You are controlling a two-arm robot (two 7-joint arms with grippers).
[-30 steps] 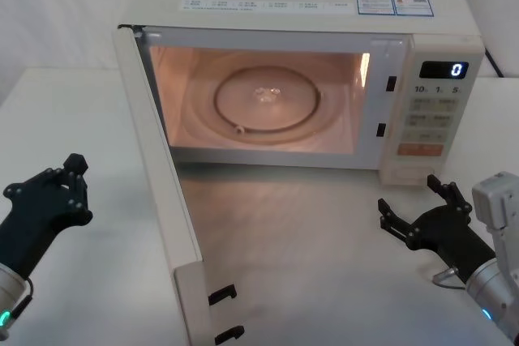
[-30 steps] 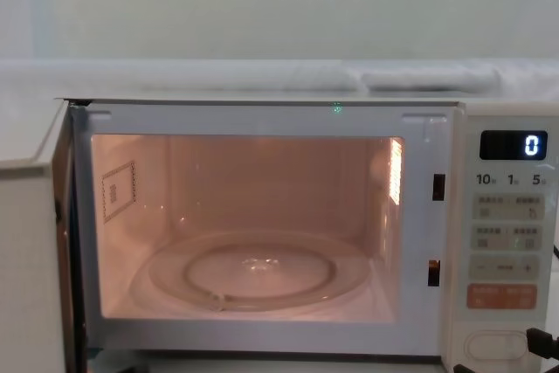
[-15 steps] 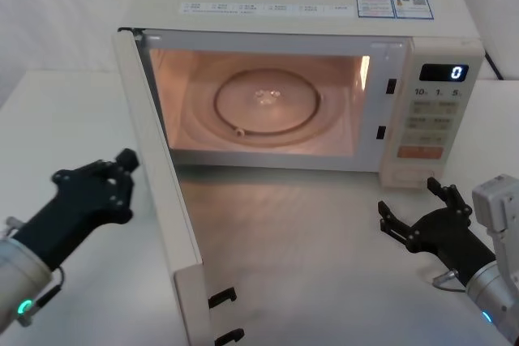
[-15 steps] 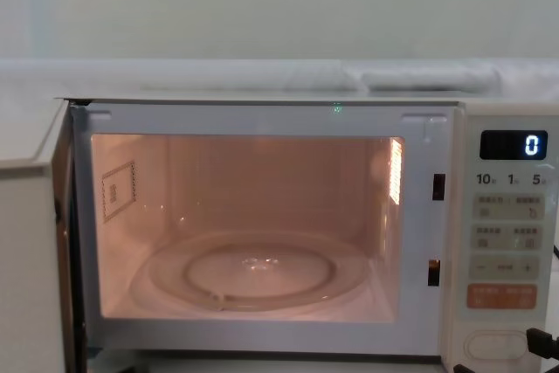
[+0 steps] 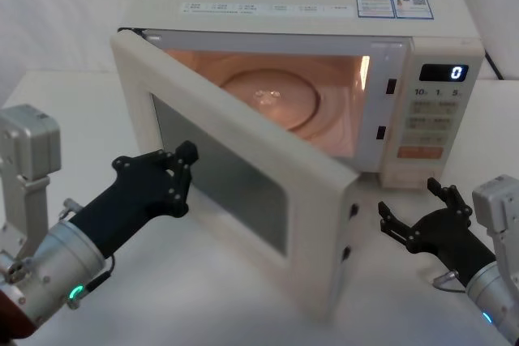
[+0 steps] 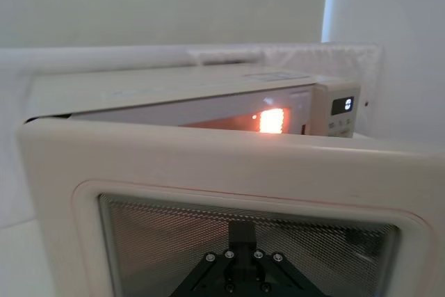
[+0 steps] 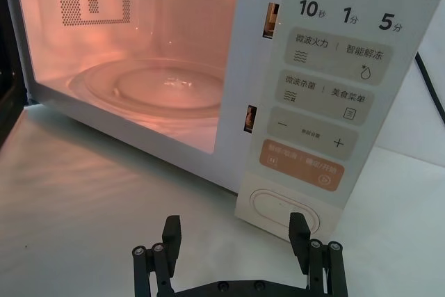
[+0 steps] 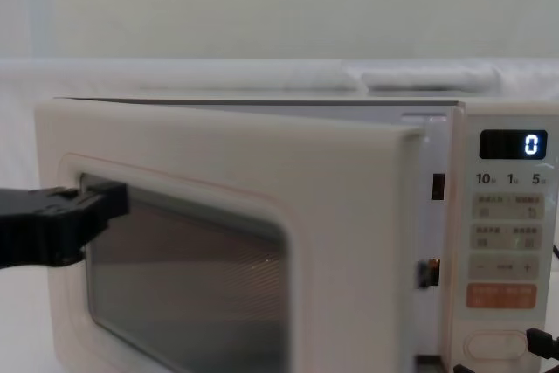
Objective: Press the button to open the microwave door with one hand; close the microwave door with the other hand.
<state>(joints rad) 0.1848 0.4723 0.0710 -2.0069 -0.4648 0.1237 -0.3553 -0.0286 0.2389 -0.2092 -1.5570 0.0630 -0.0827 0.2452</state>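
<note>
step: close door (image 5: 243,168) | left claw (image 5: 174,180) fingers together, pressed on glass | right claw (image 5: 418,220) open, idle | tip: push steadily till it latches

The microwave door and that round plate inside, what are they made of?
The microwave door looks like smooth cream plastic with a soft sheen; its dark window seems to be glass over fine metal mesh, since tiny holes show in it. The round plate looks like clear glass: see-through, shiny, glinting under the oven's light. The left gripper is at the door.
</note>
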